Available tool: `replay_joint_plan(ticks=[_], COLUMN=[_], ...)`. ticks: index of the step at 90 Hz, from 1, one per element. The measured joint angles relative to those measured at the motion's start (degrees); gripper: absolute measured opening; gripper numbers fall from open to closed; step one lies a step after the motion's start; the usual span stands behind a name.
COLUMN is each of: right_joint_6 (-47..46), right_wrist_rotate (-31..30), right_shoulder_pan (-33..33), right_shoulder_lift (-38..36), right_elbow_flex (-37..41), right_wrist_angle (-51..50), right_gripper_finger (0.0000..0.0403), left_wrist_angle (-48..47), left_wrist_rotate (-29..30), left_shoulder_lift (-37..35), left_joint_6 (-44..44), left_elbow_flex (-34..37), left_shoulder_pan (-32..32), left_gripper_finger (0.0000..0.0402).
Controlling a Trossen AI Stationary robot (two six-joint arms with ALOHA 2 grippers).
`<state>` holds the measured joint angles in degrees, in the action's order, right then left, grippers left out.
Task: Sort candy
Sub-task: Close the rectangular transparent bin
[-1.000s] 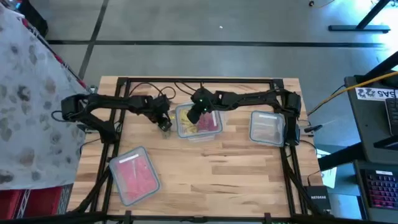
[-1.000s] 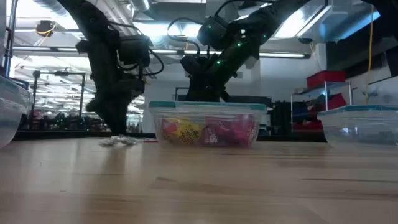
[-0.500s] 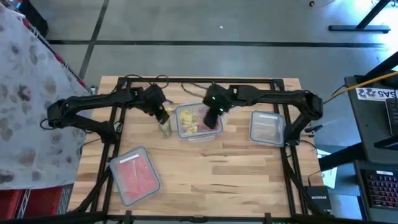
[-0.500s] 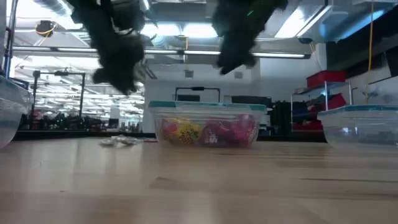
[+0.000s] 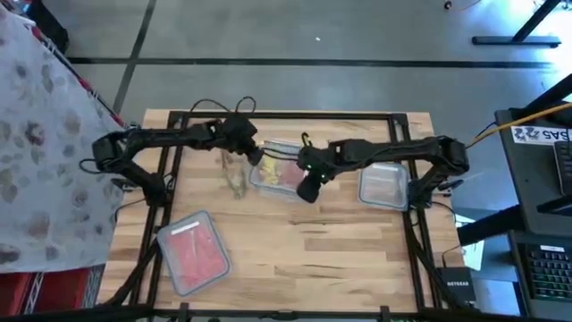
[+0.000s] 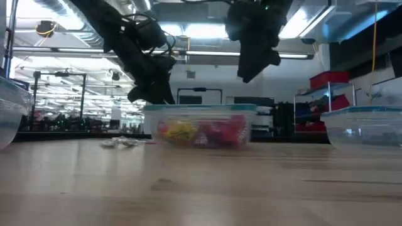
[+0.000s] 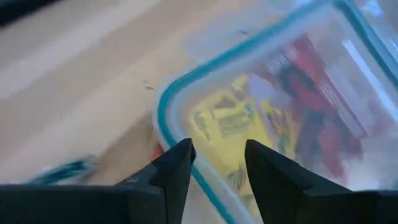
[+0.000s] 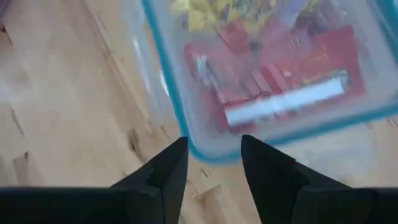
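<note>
Candy (image 5: 282,176), yellow and red pieces, lies mixed in a clear tub (image 5: 279,178) with a teal rim at the counter's (image 5: 313,250) middle rear; the low view shows yellow toward one end and red toward the other. Silvery pieces (image 5: 234,179) lie loose on the wood just beside the tub, on the left arm's side. Left tool (image 5: 255,154) hangs over the tub's rear corner nearest that arm, fingers (image 7: 177,168) apart with a clear gap and nothing between them, yellow wrappers under them in its wrist view. Right tool (image 5: 307,190) hangs off the tub's front edge, raised above the wood in the low view, fingers (image 8: 171,165) apart and empty, the teal rim and red wrappers ahead of them. Second tub (image 5: 192,253), filled with red-pink pieces, sits at the front left. Third tub (image 5: 383,184), contents not legible, sits at the right, well apart from the first.
</note>
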<state>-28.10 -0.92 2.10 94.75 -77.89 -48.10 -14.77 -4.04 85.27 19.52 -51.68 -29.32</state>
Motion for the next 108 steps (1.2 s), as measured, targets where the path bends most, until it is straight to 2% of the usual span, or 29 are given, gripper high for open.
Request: replay_joint_plan(ticks=[18,30,42,48,58,66,81,85,92,100,108], right_joint_6=[-0.2,1.4,2.8,2.6,-0.3,-1.9,-7.8,-10.0,-13.3,-15.0,-13.2], right_wrist_rotate=[-5.9,-10.8,-5.0,-3.0,-2.3,-1.4,0.8,-0.3,-5.8,-12.4,-15.5], right_shoulder_pan=[-1.8,1.1,5.3,6.6,6.4,4.4,-3.3,-5.1,-6.6,-7.1,-6.9], right_shoulder_lift=[0.2,2.0,4.8,6.9,8.6,8.9,8.6,8.6,7.3,4.3,-0.5], right_elbow_flex=[0.0,1.2,5.2,6.6,7.9,8.6,9.0,9.0,7.6,5.9,3.5], right_wrist_angle=[-0.9,2.0,13.9,14.8,15.3,16.1,19.7,20.4,16.7,10.2,8.3], right_gripper_finger=[0.0138,0.0138,0.0138,0.0138,0.0138,0.0138,0.0138,0.0138,0.0138,0.0138,0.0138], left_wrist_angle=[-0.6,-1.0,-1.8,-2.2,-2.6,-3.9,-9.9,-11.3,-13.5,-15.3,-14.6], left_wrist_rotate=[-0.1,-3.3,-9.6,-11.4,-10.9,-10.6,-11.1,-10.4,-7.6,0.3,7.0], left_shoulder_lift=[-2.0,0.6,6.7,8.7,9.6,8.3,4.2,3.5,1.8,-1.6,-5.4], left_joint_6=[-1.5,-2.4,-2.2,-2.1,-1.7,0.1,3.2,3.2,2.9,4.7,5.6], left_elbow_flex=[-3.5,-3.0,-2.6,-2.7,-2.8,-2.6,-2.1,-2.2,-2.2,-1.9,-3.1], left_shoulder_pan=[-0.4,-0.4,-0.7,-0.7,0.2,1.5,6.4,8.3,11.0,13.3,13.0], left_gripper_finger=[0.0136,0.0136,0.0136,0.0136,0.0136,0.0136,0.0136,0.0136,0.0136,0.0136,0.0136])
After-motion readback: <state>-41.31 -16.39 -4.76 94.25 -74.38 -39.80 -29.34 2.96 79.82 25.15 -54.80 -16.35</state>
